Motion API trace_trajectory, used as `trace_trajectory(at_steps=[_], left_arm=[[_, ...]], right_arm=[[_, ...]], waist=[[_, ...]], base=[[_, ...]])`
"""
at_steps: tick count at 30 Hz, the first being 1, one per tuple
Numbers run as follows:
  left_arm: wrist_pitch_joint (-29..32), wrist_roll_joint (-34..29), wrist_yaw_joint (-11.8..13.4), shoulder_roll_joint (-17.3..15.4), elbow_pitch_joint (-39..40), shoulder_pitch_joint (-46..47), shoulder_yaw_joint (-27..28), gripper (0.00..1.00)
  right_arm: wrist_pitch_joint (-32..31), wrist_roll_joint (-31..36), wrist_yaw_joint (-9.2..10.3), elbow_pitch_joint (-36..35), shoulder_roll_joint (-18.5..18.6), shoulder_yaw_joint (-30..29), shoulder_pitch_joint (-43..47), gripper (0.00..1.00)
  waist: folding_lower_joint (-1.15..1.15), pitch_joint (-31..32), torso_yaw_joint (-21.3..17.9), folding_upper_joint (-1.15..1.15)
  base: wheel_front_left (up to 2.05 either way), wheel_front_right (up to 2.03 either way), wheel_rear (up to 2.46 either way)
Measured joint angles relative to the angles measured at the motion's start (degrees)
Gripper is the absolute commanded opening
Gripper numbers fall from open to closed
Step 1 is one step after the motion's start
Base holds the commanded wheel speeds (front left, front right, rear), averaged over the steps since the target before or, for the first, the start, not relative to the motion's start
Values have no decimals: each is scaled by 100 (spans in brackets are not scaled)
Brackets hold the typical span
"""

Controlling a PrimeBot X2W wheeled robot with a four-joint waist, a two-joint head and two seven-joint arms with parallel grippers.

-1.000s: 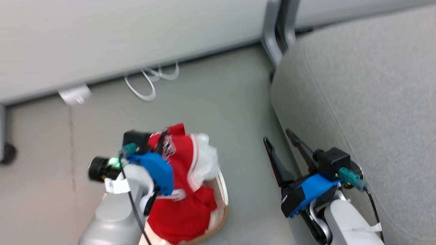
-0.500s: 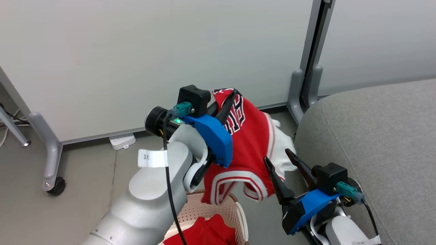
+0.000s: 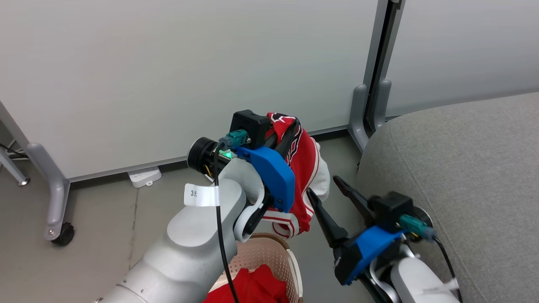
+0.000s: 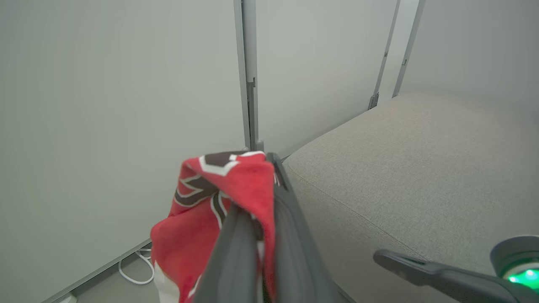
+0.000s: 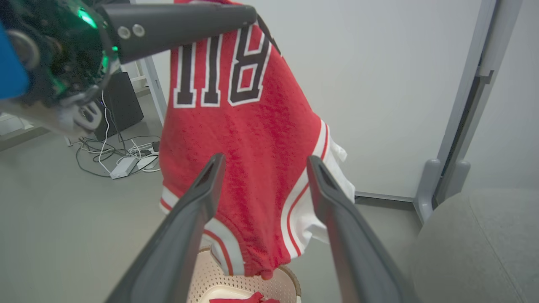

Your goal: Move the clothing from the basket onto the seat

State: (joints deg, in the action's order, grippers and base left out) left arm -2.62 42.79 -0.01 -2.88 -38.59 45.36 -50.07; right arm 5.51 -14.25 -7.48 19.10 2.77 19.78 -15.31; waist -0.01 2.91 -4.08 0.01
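Mid-frame in the head view, the left gripper (image 3: 291, 126) is clamped on the red jersey (image 3: 310, 168), which hangs above the basket (image 3: 292, 263) at the bottom edge; another red garment (image 3: 252, 288) lies inside. At lower right, the right gripper (image 3: 323, 186) has its fingers apart and empty, beside the grey seat (image 3: 463, 168).

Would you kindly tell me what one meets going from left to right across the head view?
Grey partition leg on a black castor → small white plastic box on the floor → left pincer shut on the red lettered jersey → open right pincer → large light-grey fabric seat.
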Motion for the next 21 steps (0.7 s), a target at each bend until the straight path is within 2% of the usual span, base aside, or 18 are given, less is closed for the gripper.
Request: trace_trajectory(at_steps=[4, 10, 17, 21], left_arm=[[-52, 122, 24, 1, -113, 64, -101, 0], [-111, 269, 55, 2, -246, 107, -238, 0], [-152, 478, 57, 3, -226, 205, -444, 0], [-151, 638, 57, 2, -131, 252, -601, 0]], right_arm=[[-289, 47, 0, 46, 1, 465, -553, 100], [-345, -126, 0, 430, 0, 1047, -1065, 100], [-166, 65, 0, 1325, 2, 1059, -1633, 100], [-77, -249, -1, 1881, 5, 1199, -1830, 100]], waist=[[1, -49, -44, 0], [1, -127, -75, 0], [1, -217, -41, 0], [1, -241, 34, 0]], base=[[0, 0, 0], [0, 0, 0], [0, 0, 0], [0, 0, 0]])
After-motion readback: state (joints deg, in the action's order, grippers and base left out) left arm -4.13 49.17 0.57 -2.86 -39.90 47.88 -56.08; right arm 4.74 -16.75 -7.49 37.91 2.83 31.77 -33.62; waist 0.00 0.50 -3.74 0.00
